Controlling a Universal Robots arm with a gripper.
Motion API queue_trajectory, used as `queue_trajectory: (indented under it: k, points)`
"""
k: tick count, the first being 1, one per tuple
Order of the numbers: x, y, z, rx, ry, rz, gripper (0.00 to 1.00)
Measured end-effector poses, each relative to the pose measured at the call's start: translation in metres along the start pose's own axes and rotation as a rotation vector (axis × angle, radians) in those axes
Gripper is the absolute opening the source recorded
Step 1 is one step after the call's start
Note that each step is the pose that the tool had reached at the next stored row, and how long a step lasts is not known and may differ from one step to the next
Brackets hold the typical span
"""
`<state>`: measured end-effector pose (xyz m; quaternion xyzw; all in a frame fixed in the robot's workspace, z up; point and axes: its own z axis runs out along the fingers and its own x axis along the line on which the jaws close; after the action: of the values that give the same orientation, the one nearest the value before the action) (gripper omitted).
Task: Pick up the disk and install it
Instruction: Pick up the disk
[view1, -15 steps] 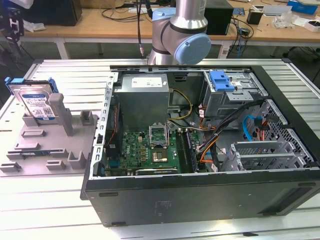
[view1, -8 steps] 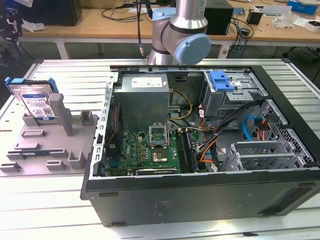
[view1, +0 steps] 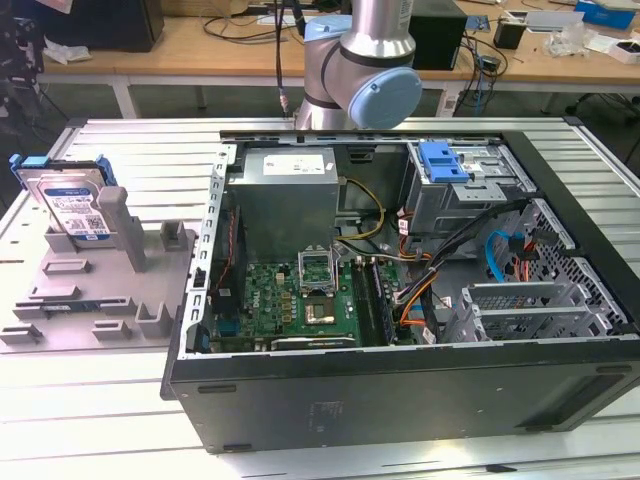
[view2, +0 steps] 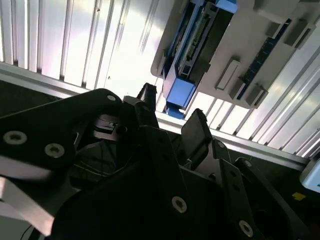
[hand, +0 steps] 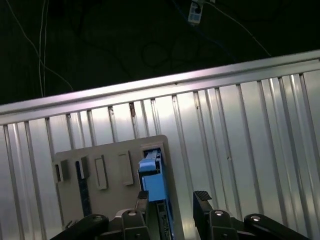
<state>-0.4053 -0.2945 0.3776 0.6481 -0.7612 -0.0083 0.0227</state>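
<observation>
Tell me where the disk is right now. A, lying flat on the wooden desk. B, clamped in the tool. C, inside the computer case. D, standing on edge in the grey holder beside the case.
D: the disk stands on edge in the grey holder, outside the case, at the exterior view's left.

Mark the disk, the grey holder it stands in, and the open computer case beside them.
disk (view1: 78, 208): exterior view, on its white-and-blue label.
grey holder (view1: 100, 285): exterior view, on its flat base.
computer case (view1: 400, 385): exterior view, on its black near wall.
</observation>
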Motion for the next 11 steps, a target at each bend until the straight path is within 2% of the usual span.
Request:
queue_trajectory:
  k: [9,11]
  points:
    - [-0.0001,-0.0008,0.0001,-0.0002,0.0015,-0.006,0.48]
    - [-0.0001,-0.0009,0.0003,0.0051,0.0022,-0.01,0.48]
